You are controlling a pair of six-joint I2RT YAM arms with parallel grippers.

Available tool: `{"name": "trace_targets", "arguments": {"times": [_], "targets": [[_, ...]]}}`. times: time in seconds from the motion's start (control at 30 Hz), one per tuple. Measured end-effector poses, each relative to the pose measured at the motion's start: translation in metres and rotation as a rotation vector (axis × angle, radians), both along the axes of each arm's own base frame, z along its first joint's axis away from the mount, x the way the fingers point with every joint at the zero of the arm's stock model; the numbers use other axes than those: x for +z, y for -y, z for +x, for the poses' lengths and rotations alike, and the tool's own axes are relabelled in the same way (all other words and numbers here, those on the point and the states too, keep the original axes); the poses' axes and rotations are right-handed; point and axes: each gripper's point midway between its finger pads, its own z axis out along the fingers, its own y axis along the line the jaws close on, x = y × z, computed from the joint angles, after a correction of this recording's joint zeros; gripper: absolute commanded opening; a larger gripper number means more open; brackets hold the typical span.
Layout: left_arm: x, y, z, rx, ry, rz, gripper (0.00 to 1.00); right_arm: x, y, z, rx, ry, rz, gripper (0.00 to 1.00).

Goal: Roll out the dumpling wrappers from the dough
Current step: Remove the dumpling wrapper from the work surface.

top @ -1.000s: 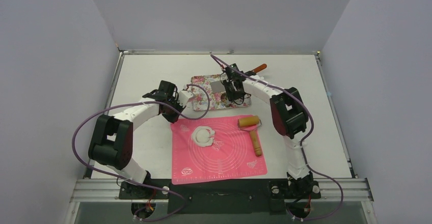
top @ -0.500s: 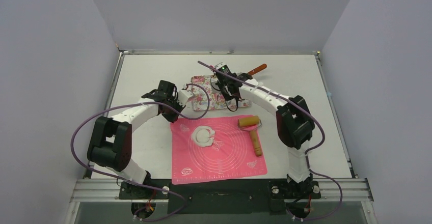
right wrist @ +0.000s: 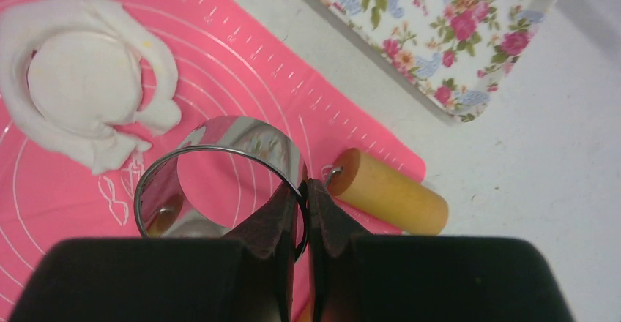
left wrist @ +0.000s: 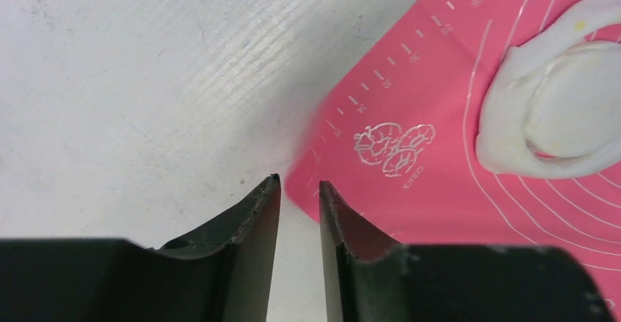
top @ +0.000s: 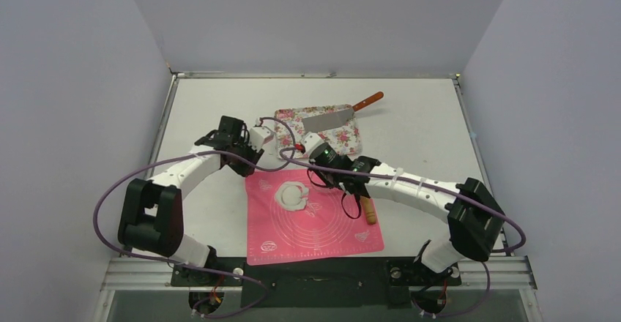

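A pink silicone mat (top: 315, 223) printed with white measuring circles lies on the near middle of the white table (top: 417, 117). Just beyond its far edge sits a flowered tray (top: 350, 143). A spatula (top: 329, 119) with an orange handle rests across the tray's far right part. A wooden rolling pin (right wrist: 388, 192) lies at the mat's far right corner, its handle pointing near. A metal ring cutter (right wrist: 242, 135) is over the mat, just left of the roller.

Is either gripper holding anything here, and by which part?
The right gripper pinches the ring cutter by its wall, one finger inside, one outside. The left gripper holds nothing.
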Motion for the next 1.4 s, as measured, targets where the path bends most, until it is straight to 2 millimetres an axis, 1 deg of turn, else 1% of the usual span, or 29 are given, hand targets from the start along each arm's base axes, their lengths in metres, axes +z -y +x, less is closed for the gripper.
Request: {"name": "trace_targets", "arguments": {"times": [0.03,0.1,0.13,0.23,0.3,0.43,0.53,0.63,0.73,0.87,1.0,1.1,1.2,1.4], "targets": [[0.001,-0.002,0.001,0.015,-0.002,-0.008,0.35,-0.010,-0.001,-0.007,0.017,-0.014,-0.009,0.00],[0.003,-0.009,0.004,0.045,0.004,-0.021,0.37,-0.020,-0.002,-0.013,0.033,-0.028,-0.010,0.00],[0.005,-0.013,0.005,0.059,0.007,-0.028,0.38,-0.021,-0.004,-0.013,0.038,-0.028,-0.003,0.00],[0.013,-0.026,0.010,0.114,0.020,-0.070,0.40,-0.017,-0.020,-0.011,0.057,-0.002,0.044,0.00],[0.019,-0.036,0.013,0.155,0.034,-0.093,0.41,-0.021,-0.031,-0.013,0.075,0.000,0.050,0.00],[0.033,-0.061,0.021,0.253,0.077,-0.129,0.43,-0.043,-0.047,-0.018,0.110,-0.038,0.011,0.00],[0.041,-0.071,0.022,0.290,0.095,-0.157,0.45,-0.056,-0.050,-0.020,0.119,-0.063,-0.011,0.00],[0.042,-0.066,0.020,0.274,0.083,-0.196,0.46,-0.060,-0.048,-0.020,0.115,-0.070,-0.028,0.00],[0.038,-0.054,0.016,0.240,0.050,-0.235,0.48,-0.059,-0.048,-0.019,0.111,-0.066,-0.031,0.00],[0.024,-0.042,0.011,0.208,-0.007,-0.252,0.48,-0.056,-0.050,-0.018,0.107,-0.063,-0.022,0.00],[0.009,-0.021,-0.002,0.139,-0.063,-0.241,0.49,-0.053,-0.050,-0.018,0.099,-0.063,-0.010,0.00],[-0.001,-0.009,-0.012,0.093,-0.091,-0.213,0.52,-0.052,-0.049,-0.017,0.087,-0.067,0.001,0.00],[-0.010,-0.009,-0.016,0.080,-0.109,-0.179,0.53,-0.053,-0.045,-0.014,0.069,-0.079,0.004,0.00],[-0.016,-0.015,-0.017,0.085,-0.114,-0.144,0.54,-0.056,-0.037,-0.012,0.045,-0.101,0.004,0.00]]}}
